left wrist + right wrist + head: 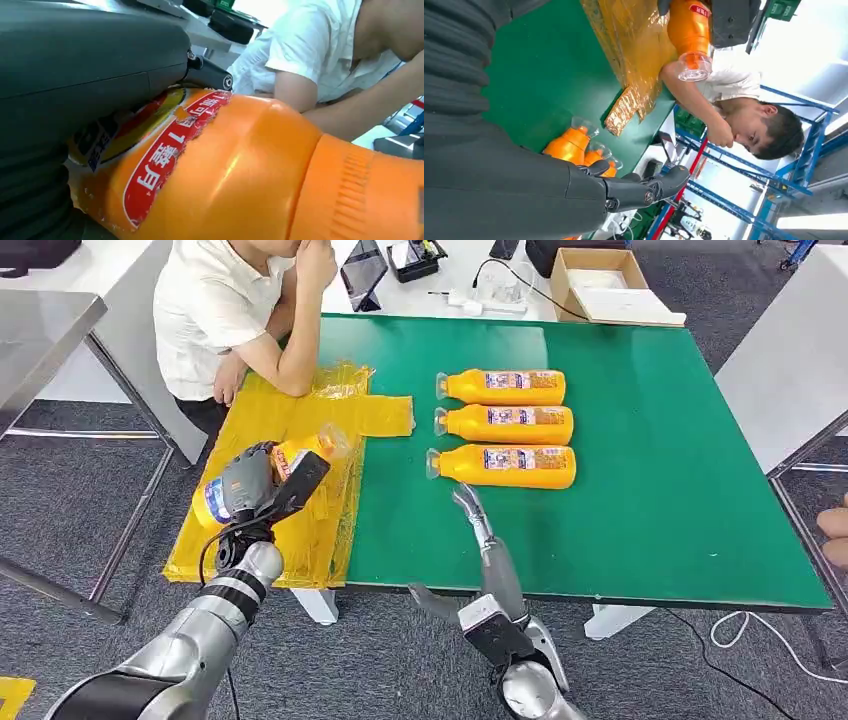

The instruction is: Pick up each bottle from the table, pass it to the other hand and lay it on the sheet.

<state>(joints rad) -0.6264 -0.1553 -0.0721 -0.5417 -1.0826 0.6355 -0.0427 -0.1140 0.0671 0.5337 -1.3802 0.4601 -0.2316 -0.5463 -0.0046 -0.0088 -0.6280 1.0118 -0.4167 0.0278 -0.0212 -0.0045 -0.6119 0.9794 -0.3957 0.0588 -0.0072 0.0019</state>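
The robot's right hand [478, 520], fingers stretched out and apart and holding nothing, hovers over the near edge of the green table [680, 490], just short of the closest of 3 orange bottles. Its left hand [262, 483] has its fingers clamped around a 4th bottle [300, 452], held tilted above the yellow sheet [290, 420] with its clear cap pointing away from the robot; the left wrist view shows the bottle's red label pressed against the hand's grey cover. That bottle has evidently reached the laying hand, but it is not yet down, and no bottle lies on the sheet. The nearest bottle [505, 466], the middle bottle [507, 424] and the far bottle [505, 387] lie side by side in a row, caps toward the sheet, all waiting their turn. Beyond the sheet, a person in a white shirt [215, 305] leans an elbow on its far edge.
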